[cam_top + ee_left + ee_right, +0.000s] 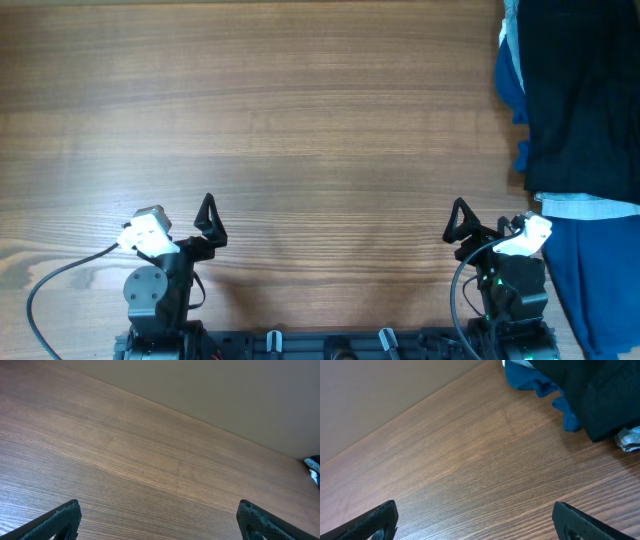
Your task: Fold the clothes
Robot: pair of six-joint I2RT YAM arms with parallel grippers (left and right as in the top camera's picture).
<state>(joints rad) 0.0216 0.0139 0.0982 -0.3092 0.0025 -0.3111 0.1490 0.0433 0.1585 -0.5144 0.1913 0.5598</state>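
The clothes, a large black garment [580, 90] and some blue ones, lie piled at the table's far right edge, partly cut off by the frame. The right wrist view shows the same black fabric [600, 390] at the top right. My left gripper [210, 222] rests near the front left, open and empty, and its fingers [60, 522] stand wide over bare wood. My right gripper [462, 222] sits near the front right, open as well, with nothing between its fingers [580, 522]. Both grippers are well short of the black garment.
A royal blue cloth [510, 85] pokes out from under the black garment's left side [540, 382]. A strip of light blue denim [585, 207] lies below the pile, and more blue fabric [600, 290] hangs beside the right arm. The wooden table [300, 120] spans the view.
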